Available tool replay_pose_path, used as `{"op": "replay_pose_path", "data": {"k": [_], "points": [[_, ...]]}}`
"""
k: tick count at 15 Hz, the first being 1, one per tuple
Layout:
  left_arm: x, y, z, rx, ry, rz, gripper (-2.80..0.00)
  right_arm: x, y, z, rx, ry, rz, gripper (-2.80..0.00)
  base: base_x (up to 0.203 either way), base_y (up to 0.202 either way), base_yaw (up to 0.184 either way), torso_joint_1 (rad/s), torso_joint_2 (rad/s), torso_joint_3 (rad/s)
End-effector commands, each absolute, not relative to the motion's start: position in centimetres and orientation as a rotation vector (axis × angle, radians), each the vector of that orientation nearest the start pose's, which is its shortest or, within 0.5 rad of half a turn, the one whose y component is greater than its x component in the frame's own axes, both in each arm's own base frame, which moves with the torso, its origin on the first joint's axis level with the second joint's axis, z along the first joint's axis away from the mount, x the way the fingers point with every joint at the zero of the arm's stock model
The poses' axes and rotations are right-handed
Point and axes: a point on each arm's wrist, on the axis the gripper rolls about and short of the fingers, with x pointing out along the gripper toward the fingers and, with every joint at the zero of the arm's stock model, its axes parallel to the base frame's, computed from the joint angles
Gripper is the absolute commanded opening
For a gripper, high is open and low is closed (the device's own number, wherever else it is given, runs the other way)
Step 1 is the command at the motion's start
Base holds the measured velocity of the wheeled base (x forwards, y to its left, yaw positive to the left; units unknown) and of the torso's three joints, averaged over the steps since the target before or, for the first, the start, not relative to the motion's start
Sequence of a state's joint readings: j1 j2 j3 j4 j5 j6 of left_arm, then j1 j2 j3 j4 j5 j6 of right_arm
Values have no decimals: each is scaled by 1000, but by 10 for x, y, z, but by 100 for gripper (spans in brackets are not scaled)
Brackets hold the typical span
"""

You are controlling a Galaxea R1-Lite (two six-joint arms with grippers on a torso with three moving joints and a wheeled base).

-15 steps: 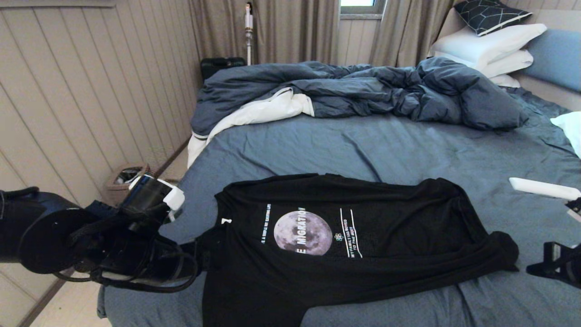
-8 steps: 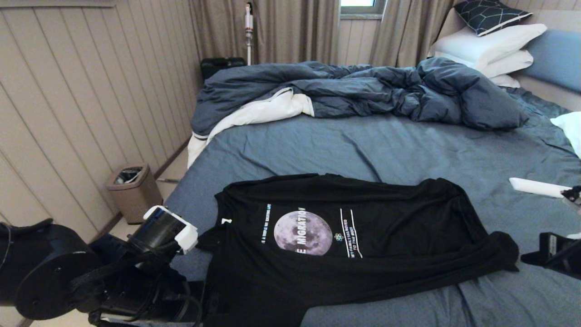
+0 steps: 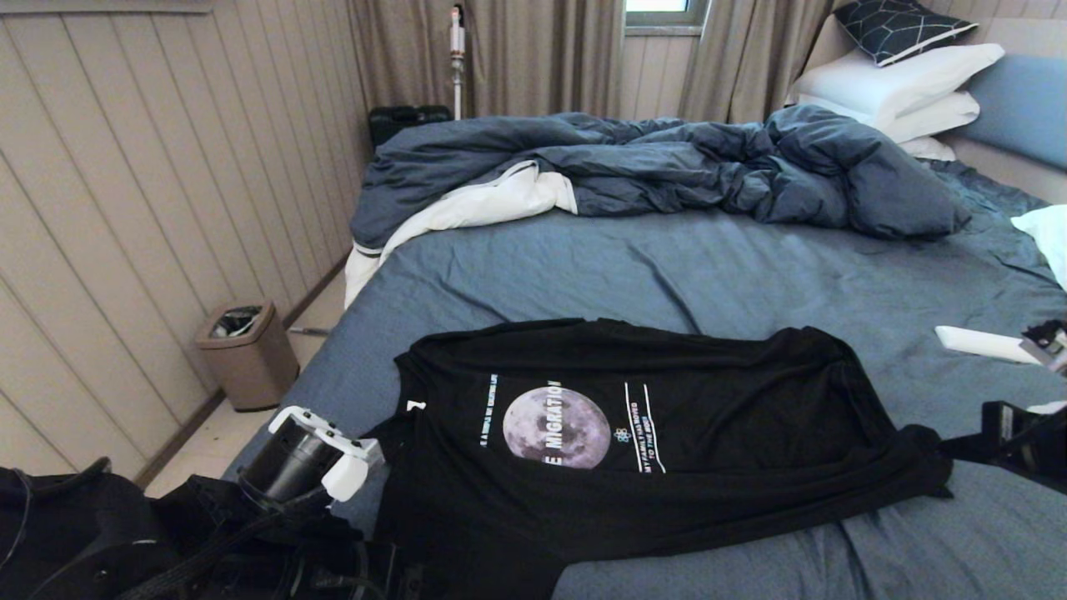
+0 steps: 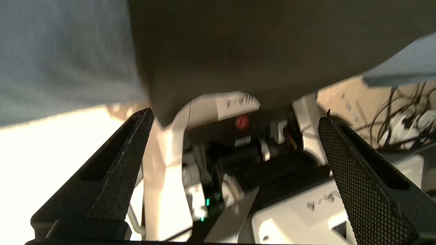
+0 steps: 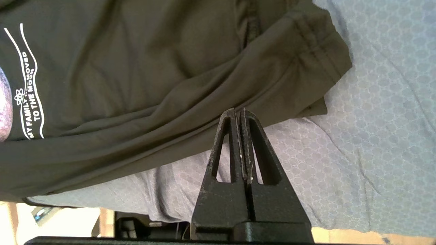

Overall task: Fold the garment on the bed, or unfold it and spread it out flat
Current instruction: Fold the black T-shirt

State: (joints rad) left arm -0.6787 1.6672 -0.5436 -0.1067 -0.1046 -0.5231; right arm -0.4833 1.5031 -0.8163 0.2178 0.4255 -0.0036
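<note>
— Since a second ago, has the black T-shirt (image 3: 633, 433) shifted at all?

— No, it lies where it did, on the near part of the bed (image 3: 750, 275), spread sideways on the slate-blue sheet, moon print up, neck tag toward the robot's left. What has moved is the left arm: it has dropped low at the near left corner, beside the shirt's collar end. The right gripper (image 3: 992, 429) has edged in toward the shirt's hem corner.

— And the grippers themselves?

— The left gripper (image 4: 235, 177) is spread wide with nothing between its mesh-faced fingers (image 4: 354, 170); in its wrist view the dark cloth hangs over the bed's edge just beyond them, though that view is smeared, so I can't say whether a fingertip brushes it. The right gripper (image 5: 238, 115) is clenched, fingers pressed flat together, tips at the folded edge of the shirt's hem; it seems to pinch no cloth.

— What lies farther out?

— A rumpled dark blue duvet (image 3: 667, 171) with white lining across the far half, white pillows (image 3: 900, 83) and a dark patterned cushion (image 3: 900, 25) at the headboard. A small brown bin (image 3: 247, 354) stands on the floor by the panelled wall.
</note>
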Motion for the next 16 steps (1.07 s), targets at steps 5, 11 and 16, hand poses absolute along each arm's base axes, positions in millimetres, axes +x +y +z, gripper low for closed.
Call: {"op": "replay_pose_path", "data": {"k": [5,11,16], "points": [[181,-147,80,-157,1150,-417,0,205,-101,164,426,819,-32,-280,0,0,0,0,0,0],[202,-160,69,-178,1117,-424,0,208,-103,156,441,845,-35,-280,0,0,0,0,0,0],[206,-163,65,-173,1123,-416,0,206,-105,155,454,841,-23,-280,0,0,0,0,0,0]]}}
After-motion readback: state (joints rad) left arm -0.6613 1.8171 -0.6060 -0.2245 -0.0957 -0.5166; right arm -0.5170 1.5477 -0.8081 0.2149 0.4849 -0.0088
